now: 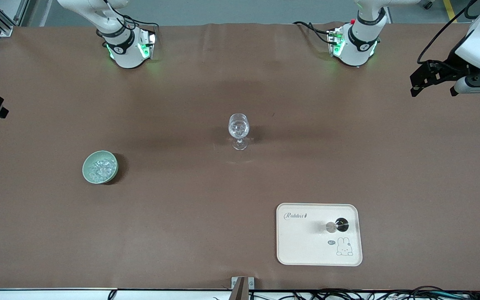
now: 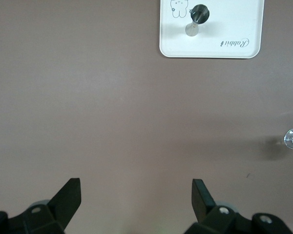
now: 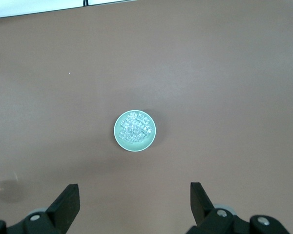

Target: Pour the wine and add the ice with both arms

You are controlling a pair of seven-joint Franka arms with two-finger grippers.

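A clear stemmed wine glass is seen upright near mid-table. Small clear glassy ice chunks are heaped in a pale green round bowl, toward the right arm's end and nearer the front camera than the glass. A cream rectangular tray with a rabbit print carries a small dark-topped metal object toward the left arm's end. The left gripper is held high over bare brown table, fingers spread, nothing held. The right gripper is held above the bowl area, likewise spread and empty.

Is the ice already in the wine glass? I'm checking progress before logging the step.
No, the ice lies heaped in the green bowl, apart from the wine glass.
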